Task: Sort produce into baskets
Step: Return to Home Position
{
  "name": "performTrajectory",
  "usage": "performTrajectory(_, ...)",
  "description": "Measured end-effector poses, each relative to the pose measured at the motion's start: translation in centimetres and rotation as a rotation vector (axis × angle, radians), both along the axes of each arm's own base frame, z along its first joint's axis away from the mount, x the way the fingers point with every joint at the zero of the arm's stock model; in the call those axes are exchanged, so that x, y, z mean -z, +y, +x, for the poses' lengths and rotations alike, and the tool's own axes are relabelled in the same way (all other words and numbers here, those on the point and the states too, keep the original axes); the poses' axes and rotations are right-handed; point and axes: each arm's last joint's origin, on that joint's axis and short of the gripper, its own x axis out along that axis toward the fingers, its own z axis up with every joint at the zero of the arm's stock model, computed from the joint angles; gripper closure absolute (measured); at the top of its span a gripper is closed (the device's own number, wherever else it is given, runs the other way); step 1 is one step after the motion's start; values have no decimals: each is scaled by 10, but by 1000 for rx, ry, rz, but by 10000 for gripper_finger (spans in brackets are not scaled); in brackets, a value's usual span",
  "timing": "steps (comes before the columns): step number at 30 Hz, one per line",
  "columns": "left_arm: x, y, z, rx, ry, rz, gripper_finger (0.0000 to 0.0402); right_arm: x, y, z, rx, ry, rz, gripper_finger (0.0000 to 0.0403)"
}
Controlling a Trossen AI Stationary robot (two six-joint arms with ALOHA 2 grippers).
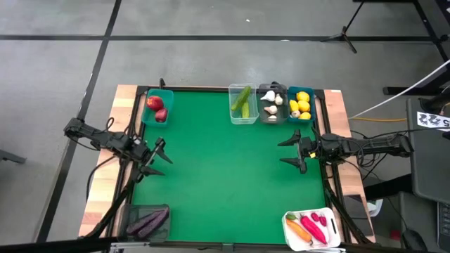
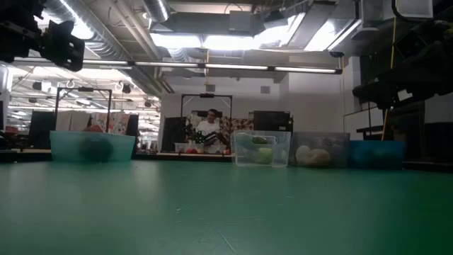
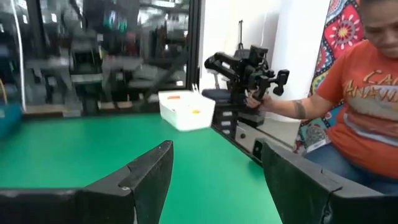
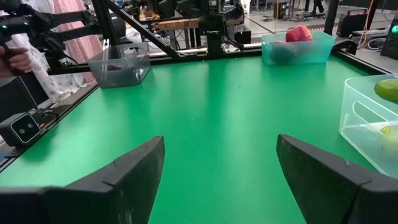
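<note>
Left claw (image 1: 159,158) and right claw (image 1: 289,152) both spread, empty, by the table's (image 1: 225,183) side edges. Produce (image 1: 242,100) all sits in baskets (image 1: 169,98) at far edge and near corners. Sloppy swing could clip one.

Floor (image 1: 211,21) grey concrete w/ dark tape lines; tripod stand (image 1: 344,31) on it beyond the table's far edge; table (image 1: 211,176) green-topped w/ wooden side strips; ceiling (image 2: 177,28) open, w/ ducts & bright lights (image 2: 233,42); pale wall (image 2: 311,92) at back; person (image 2: 209,127) seated far off; glass partition (image 3: 93,56) along one side; patterned hanging (image 3: 345,28) behind a person in orange shirt (image 3: 367,106).
</note>
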Motion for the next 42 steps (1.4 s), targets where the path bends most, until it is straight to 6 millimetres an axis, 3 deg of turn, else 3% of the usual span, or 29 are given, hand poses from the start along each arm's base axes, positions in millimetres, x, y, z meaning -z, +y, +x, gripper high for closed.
performTrajectory(11,3,0,0,10,134,-239,161,0,0,0,0,-1,1,93)
performTrajectory(42,3,0,0,10,138,-247,161,0,0,0,0,-1,2,93)
